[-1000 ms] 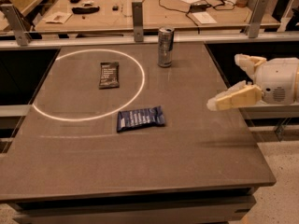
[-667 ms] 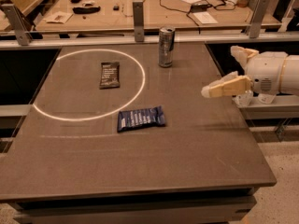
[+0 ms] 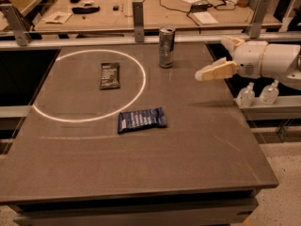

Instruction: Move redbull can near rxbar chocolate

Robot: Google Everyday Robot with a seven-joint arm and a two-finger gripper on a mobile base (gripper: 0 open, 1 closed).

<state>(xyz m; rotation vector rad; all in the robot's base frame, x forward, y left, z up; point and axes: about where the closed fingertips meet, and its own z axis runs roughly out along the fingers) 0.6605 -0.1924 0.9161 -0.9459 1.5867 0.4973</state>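
The redbull can (image 3: 166, 47) stands upright at the far middle of the dark table (image 3: 197, 145), just outside a white circle drawn on the tabletop. The rxbar chocolate (image 3: 109, 75) lies flat inside that circle, left of the can. My gripper (image 3: 211, 57) reaches in from the right edge, above the table, to the right of the can and apart from it. Its cream fingers (image 3: 214, 72) are spread open and hold nothing.
A blue wrapper with white text (image 3: 142, 119) lies at the circle's near right rim. A metal rail with posts (image 3: 138, 14) runs behind the table. Two small clear bottles (image 3: 257, 94) stand off the right edge. A cluttered bench (image 3: 141, 4) lies beyond.
My gripper has moved left and farther over the table, closer to the can. The can and both wrappers have not moved.
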